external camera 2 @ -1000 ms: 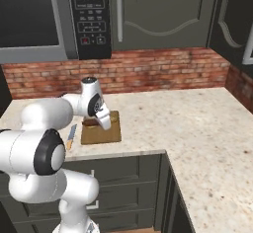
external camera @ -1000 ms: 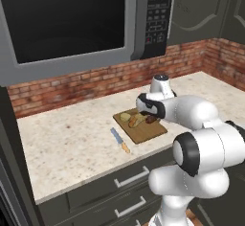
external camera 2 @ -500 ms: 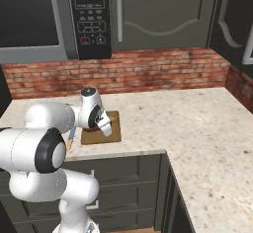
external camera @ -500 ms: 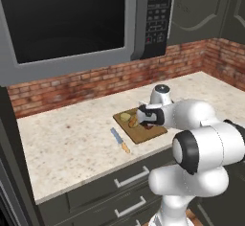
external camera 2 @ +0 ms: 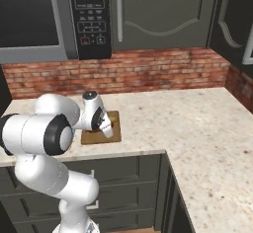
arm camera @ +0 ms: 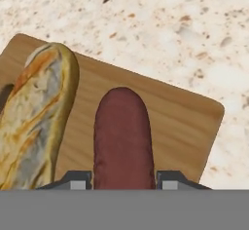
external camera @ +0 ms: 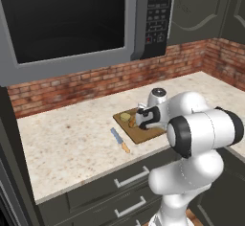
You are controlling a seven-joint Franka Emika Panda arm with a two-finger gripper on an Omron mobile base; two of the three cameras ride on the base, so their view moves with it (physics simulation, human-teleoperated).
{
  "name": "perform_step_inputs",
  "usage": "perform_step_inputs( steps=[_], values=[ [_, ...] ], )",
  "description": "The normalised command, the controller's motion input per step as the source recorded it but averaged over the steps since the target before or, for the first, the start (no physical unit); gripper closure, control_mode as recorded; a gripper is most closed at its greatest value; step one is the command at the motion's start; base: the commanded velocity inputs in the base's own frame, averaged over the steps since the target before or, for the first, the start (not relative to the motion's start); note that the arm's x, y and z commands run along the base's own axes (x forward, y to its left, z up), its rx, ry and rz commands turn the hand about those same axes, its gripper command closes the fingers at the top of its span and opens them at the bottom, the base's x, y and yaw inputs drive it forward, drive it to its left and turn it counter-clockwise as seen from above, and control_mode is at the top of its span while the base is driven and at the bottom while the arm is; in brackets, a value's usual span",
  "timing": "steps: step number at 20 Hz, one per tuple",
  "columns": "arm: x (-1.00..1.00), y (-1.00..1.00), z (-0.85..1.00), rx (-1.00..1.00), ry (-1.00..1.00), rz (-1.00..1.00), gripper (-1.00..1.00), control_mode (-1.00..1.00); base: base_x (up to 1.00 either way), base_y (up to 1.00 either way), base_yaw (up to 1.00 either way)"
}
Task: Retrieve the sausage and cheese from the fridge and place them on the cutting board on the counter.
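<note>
The gripper (arm camera: 123,180) is clamped on the sausage (arm camera: 121,136), holding it low over the cutting board (arm camera: 180,122) beside a bread roll (arm camera: 36,112); next, I'd say, it should let go.

Sausage (arm camera: 121,139) lower end behind the gripper (arm camera: 122,179); bun-like roll (arm camera: 34,117) cut by the frame edge

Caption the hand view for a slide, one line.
Gripper shut on the sausage over the cutting board, a bun-like roll alongside, speckled counter beyond.
</note>
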Motion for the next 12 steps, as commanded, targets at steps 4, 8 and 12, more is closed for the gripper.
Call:
perform_step_inputs(
  steps=[4,8,12],
  values=[
    [-0.08,0.0,0.0,0.0,0.07,-0.1,-1.0,-1.0,0.0,0.0,0.0],
    [0.02,0.01,0.16,0.0,0.0,-0.11,-1.0,-1.0,0.0,0.0,0.0],
    [0.04,0.11,0.45,-0.03,-0.05,-0.14,-1.0,-1.0,0.0,0.0,0.0]
  ],
)
